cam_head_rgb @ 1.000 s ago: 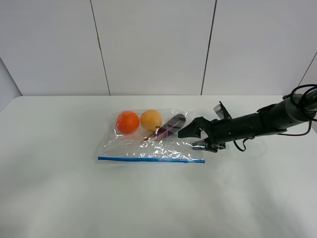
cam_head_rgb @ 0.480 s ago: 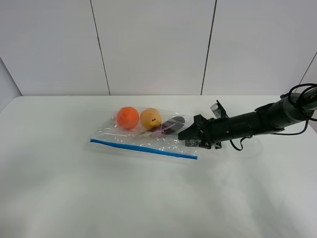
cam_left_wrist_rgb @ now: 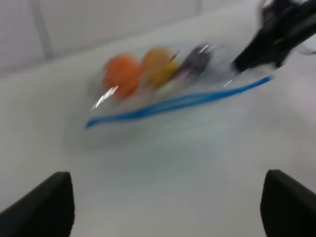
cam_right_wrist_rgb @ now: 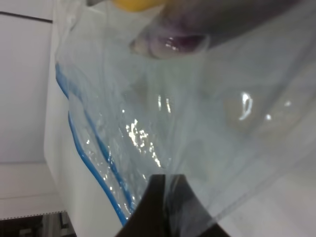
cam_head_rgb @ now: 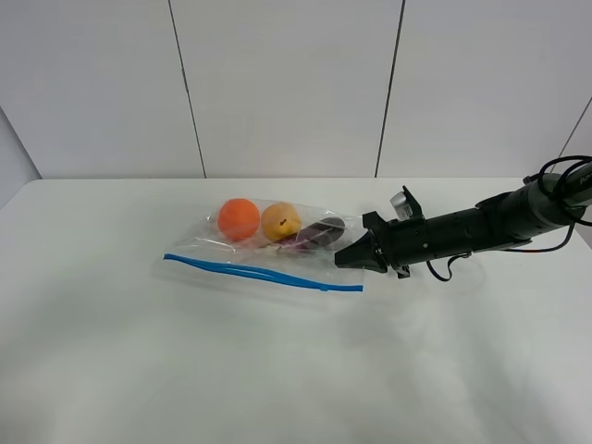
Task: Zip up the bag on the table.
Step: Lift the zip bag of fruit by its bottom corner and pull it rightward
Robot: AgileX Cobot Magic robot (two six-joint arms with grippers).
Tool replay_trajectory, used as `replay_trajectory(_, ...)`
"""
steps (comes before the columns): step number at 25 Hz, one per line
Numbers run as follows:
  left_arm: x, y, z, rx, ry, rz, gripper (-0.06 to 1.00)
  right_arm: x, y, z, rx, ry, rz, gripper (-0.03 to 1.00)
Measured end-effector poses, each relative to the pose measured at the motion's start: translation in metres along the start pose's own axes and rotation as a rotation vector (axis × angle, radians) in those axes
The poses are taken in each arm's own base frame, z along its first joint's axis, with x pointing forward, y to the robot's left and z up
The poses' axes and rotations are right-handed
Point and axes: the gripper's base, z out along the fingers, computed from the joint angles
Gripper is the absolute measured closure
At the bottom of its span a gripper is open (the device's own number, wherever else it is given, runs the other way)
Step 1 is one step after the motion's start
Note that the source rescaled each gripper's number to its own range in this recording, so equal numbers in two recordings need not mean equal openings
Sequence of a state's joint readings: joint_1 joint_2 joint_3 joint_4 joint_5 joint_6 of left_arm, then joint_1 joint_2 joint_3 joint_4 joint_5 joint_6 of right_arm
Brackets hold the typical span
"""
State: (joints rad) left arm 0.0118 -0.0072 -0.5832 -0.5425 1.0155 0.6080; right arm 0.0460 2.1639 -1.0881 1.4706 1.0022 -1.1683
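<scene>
The clear bag [cam_head_rgb: 268, 252] lies on the white table [cam_head_rgb: 277, 370], its blue seal strip [cam_head_rgb: 264, 274] along the near edge, running as two slightly parted lines. An orange ball [cam_head_rgb: 239, 218], a yellow fruit [cam_head_rgb: 280, 221] and a purple item [cam_head_rgb: 319, 232] show through it. My right gripper [cam_head_rgb: 350, 258] is shut on the bag's right end, pinching the plastic [cam_right_wrist_rgb: 197, 148] close to the strip [cam_right_wrist_rgb: 94, 148]. My left gripper [cam_left_wrist_rgb: 168, 212] is open and empty, short of the bag [cam_left_wrist_rgb: 163, 84]; its fingertips [cam_left_wrist_rgb: 47, 207] stand wide apart. It does not show in the exterior view.
The right arm [cam_head_rgb: 481, 231] stretches in low over the table from the right edge. White wall panels [cam_head_rgb: 277, 83] stand behind the table's far edge.
My right gripper was open at the bag's right end and has shut on it. The bag has shifted left, and its blue strip now slants, with the left end farther back.
</scene>
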Motion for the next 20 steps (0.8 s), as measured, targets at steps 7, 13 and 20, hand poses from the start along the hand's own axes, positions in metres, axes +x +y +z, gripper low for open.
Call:
replay_trajectory(7, -0.018, 0.001, 0.032, 0.236, -0.053, 0.195, -0.06, 0.001, -0.001, 0.0, 0.006, 0.015, -0.01, 0.97)
replay_trajectory(13, -0.03, 0.03, 0.084, 0.248, -0.071, 0.514, -0.06, 0.001, 0.003, 0.0, -0.022, 0.026, -0.016, 0.97)
replay_trajectory(20, -0.033, 0.058, 0.147, 0.283, -0.166, 0.57, -0.06, -0.014, 0.019, -0.004, -0.118, 0.028, -0.062, 0.97)
